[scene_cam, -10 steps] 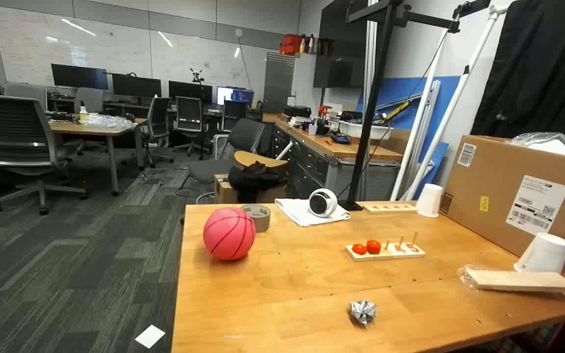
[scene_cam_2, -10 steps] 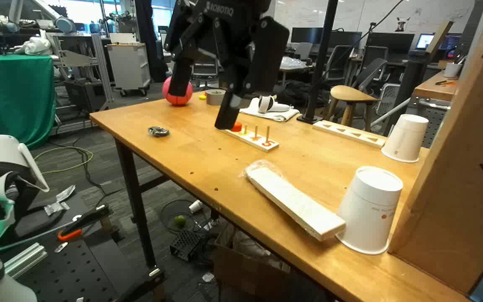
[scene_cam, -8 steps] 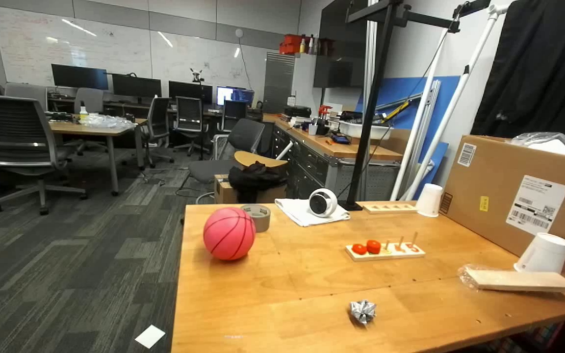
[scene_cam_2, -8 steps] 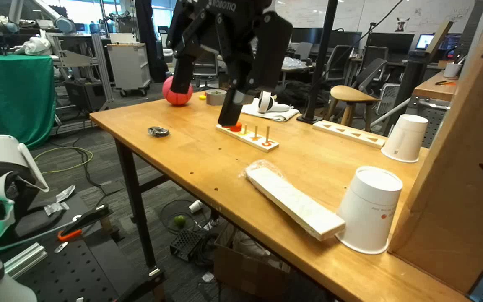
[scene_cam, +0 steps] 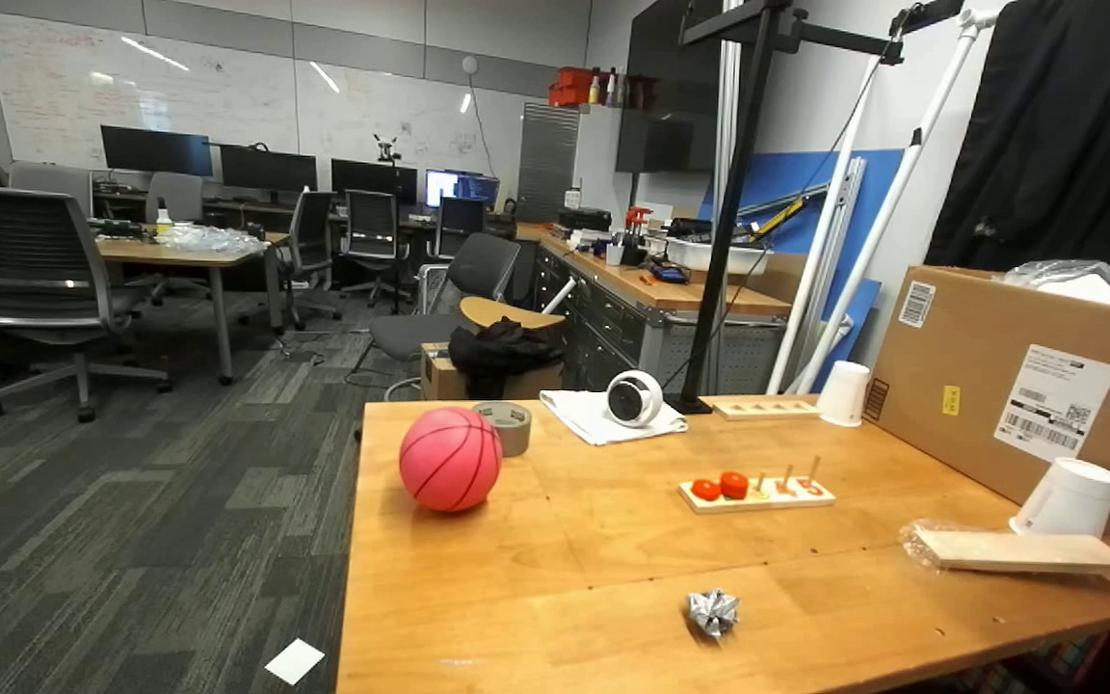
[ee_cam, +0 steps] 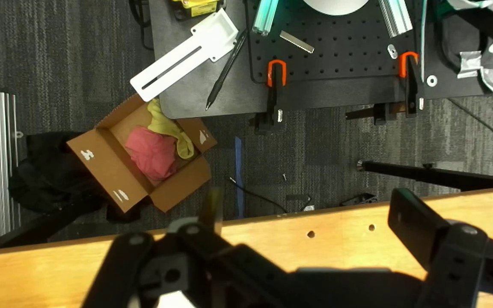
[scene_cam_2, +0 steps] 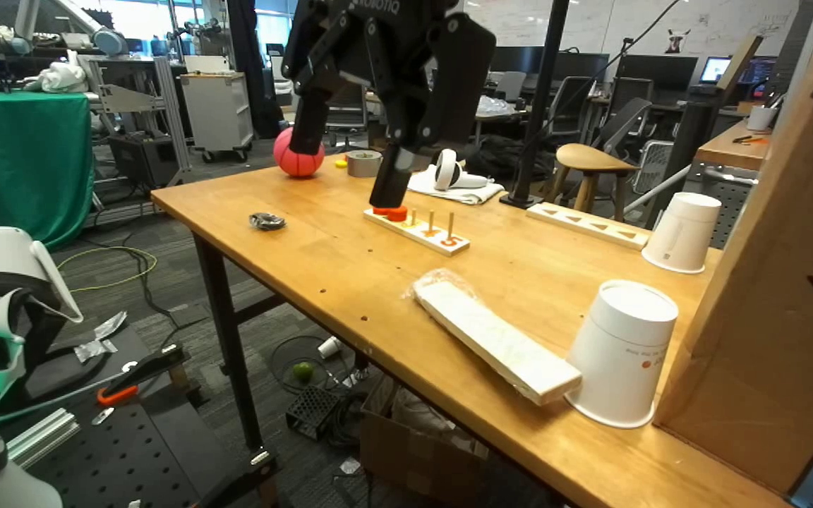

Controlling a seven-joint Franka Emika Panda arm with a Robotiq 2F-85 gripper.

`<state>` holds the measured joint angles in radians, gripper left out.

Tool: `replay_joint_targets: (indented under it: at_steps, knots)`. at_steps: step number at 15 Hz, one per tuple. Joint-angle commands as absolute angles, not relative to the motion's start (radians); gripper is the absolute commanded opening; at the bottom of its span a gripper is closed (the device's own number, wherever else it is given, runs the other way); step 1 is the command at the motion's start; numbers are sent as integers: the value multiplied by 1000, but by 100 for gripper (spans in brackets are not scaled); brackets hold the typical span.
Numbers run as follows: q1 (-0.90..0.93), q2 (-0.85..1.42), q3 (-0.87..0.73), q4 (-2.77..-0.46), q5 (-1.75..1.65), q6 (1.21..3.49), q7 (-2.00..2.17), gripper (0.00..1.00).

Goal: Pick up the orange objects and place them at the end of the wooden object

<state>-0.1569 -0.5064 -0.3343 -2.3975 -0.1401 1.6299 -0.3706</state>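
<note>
Two small orange-red pieces (scene_cam: 706, 490) (scene_cam: 734, 485) sit side by side at one end of the small pale wooden board (scene_cam: 750, 503). Three thin bare pegs stand along the rest of the board. In an exterior view, the pieces (scene_cam_2: 397, 214) and the board (scene_cam_2: 413, 234) show just below a fingertip, which lines up with the pieces and partly covers one. My gripper (scene_cam_2: 346, 173) is open and empty, raised above the table. In the wrist view, the gripper (ee_cam: 308, 214) has its fingers wide apart, with only table edge and floor between them; the pieces and board are out of view there.
A pink-red ball (scene_cam: 450, 459), a tape roll (scene_cam: 505, 428) and crumpled foil (scene_cam: 713, 612) lie on the table. A wrapped beige slab (scene_cam_2: 498, 339) lies beside a white cup (scene_cam_2: 624, 353). A second cup (scene_cam_2: 682, 233) and a cardboard box (scene_cam: 1027, 386) stand nearby.
In an exterior view my open gripper has shifted slightly up and right, uncovering more of the orange pieces. A tan shape has appeared at that view's left edge. The table objects have not moved.
</note>
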Motion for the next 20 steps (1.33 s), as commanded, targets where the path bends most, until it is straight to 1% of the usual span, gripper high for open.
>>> replay_joint_targets:
  at_steps: [1,9,11,15,20]
  knots:
    - [-170,-504,-323,-2395,-135,1628,-376,100]
    - [-170,-504,-323,-2395,-135,1628,-376,100]
    - [-150,-510,-312,-2412,-130,1658,-401,100]
    - [-94,-516,-272,-2468,-140,1818,-485,100]
    - [2,-431,-233,-2492,-120,2054,-598,100]
